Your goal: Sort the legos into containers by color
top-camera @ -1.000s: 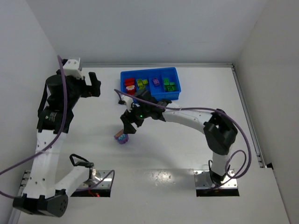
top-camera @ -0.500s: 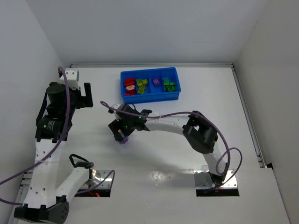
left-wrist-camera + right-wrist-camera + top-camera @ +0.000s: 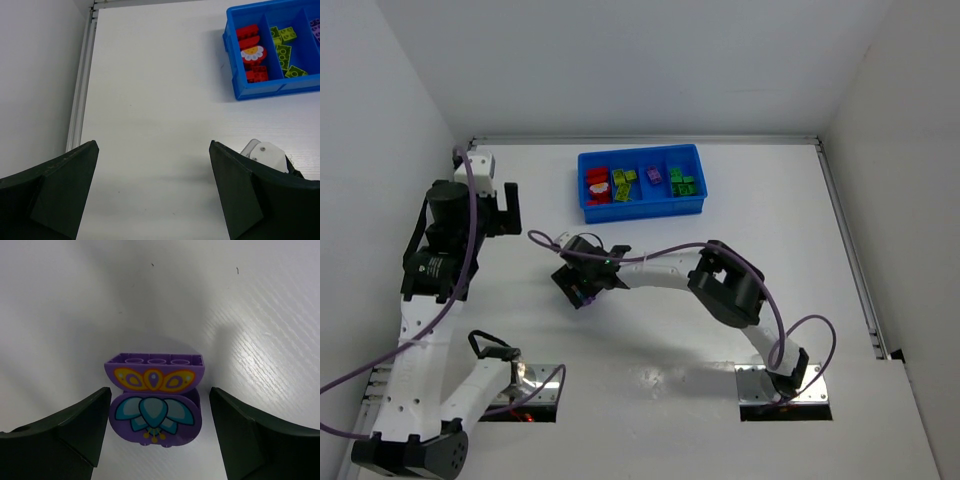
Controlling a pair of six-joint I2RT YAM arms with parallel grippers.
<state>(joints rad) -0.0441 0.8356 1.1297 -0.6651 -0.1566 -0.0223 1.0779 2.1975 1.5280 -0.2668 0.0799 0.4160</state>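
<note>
Right wrist, purple lego (image 3: 154,405) long axis crosswise (studs toward frame bottom)

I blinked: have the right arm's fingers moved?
Yes. The right fingers slid away from the blue tray, nearer the robot, and now straddle the purple brick.

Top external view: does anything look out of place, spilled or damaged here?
One purple printed brick lies on the table outside the blue tray, between the fingers of the open right gripper, ungripped. The tray's bricks look colour-sorted; nothing is spilled or damaged.
</note>
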